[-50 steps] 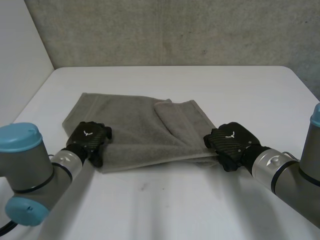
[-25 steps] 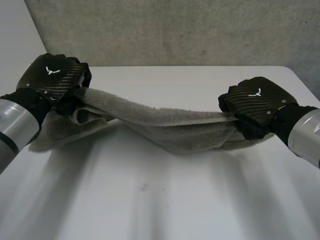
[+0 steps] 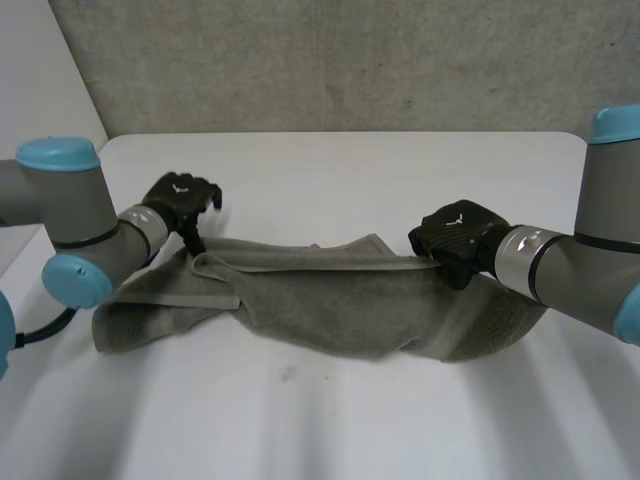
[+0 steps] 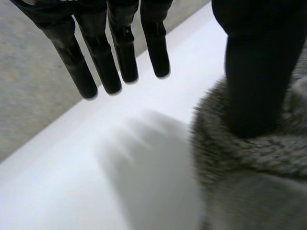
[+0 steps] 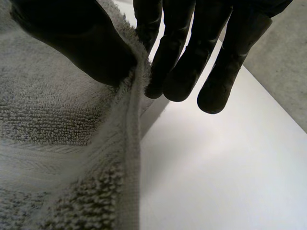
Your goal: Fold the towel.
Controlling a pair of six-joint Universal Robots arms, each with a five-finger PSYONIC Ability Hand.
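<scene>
- One grey towel (image 3: 320, 300) lies crumpled across the middle of the white table (image 3: 330, 420).
- left hand (image 3: 178, 200) at the towel's far left end: fingers (image 4: 115, 67) straight and apart, off the cloth over bare table; thumb (image 4: 254, 72) rests on the terry. No clamp.
- right hand (image 3: 455, 238) at the right end of the far edge: thumb (image 5: 81, 43) and fingers (image 5: 177, 62) pinch the hem.

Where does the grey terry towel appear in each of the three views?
Head view: grey terry towel crumpled across the middle, from left robot hand to right robot hand.
Left wrist view: towel under that robot hand's thumb, beside its straight fingers.
Right wrist view: towel hem pinched between thumb and fingers.
Shared landmark: white table.
</scene>
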